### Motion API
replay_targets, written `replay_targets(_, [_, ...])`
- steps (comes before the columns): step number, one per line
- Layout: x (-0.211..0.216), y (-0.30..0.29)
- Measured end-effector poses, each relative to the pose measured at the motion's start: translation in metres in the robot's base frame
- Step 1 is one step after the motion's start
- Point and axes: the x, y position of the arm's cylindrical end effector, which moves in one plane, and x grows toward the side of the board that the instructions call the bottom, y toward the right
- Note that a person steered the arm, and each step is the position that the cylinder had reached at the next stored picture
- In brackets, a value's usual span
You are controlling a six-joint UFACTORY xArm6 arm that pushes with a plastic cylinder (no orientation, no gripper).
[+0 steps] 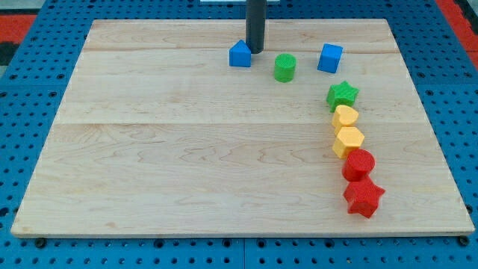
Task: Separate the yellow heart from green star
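Red star (364, 198) nearest — pale wooden board (187, 149), apparently on blue pegboard (22, 112).

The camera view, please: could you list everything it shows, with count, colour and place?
Wooden board: one, pale, on blue pegboard.
Blue blocks: two; pentagon-like one top centre, cube top right.
Green cylinder: one, between the blue blocks.
Green star: one, right side.
Yellow heart: one, touching the star's lower edge.
Yellow hexagon: one, below the heart.
Red blocks: two; round one, star bottom right.
My tip: one, dark, beside the left blue block's right edge.
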Motion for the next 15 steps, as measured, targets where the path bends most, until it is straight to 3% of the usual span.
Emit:
replay_targets(2, [-0.079,0.105])
replay_targets(3, [-0.073,0.194])
replay_targets(4, [-0.017,0.254])
replay_targets(5, [0.066,0.27])
replay_targets(6, [0.134,0.27])
replay_targets(8, [0.209,0.171])
replay_targets(9, [0.202,0.151])
replay_targets(10, [0.197,0.197])
replay_targets(11, [0.182,0.189])
replay_targets(12, [0.196,0.131])
replay_targets(13, [0.185,0.13])
replay_targets(15, [0.166,0.17])
